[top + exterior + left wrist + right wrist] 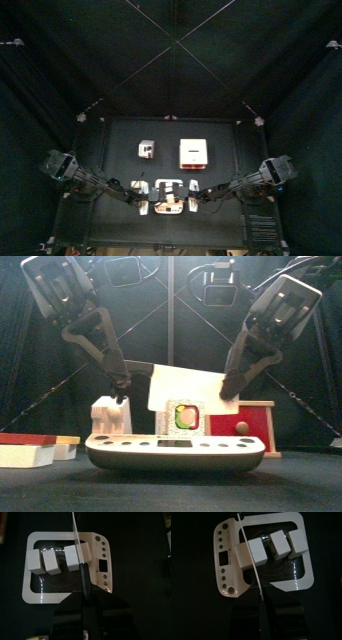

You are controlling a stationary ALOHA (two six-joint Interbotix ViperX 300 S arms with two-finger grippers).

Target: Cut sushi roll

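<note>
The sushi roll lies in several white-sided pieces on a white kitchen scale, running from front to back. One cut face looks toward the front. A knife with a white blade crosses the roll at the piece nearest the scale's buttons. My left gripper is shut on the knife's black handle. My right gripper is closed on the far end of the blade, above the roll pieces. Both grippers hang over the scale.
A red and white box stands behind the scale to the right, also visible from above. A small white object sits at the back left. A low white block with a red top lies at the front left.
</note>
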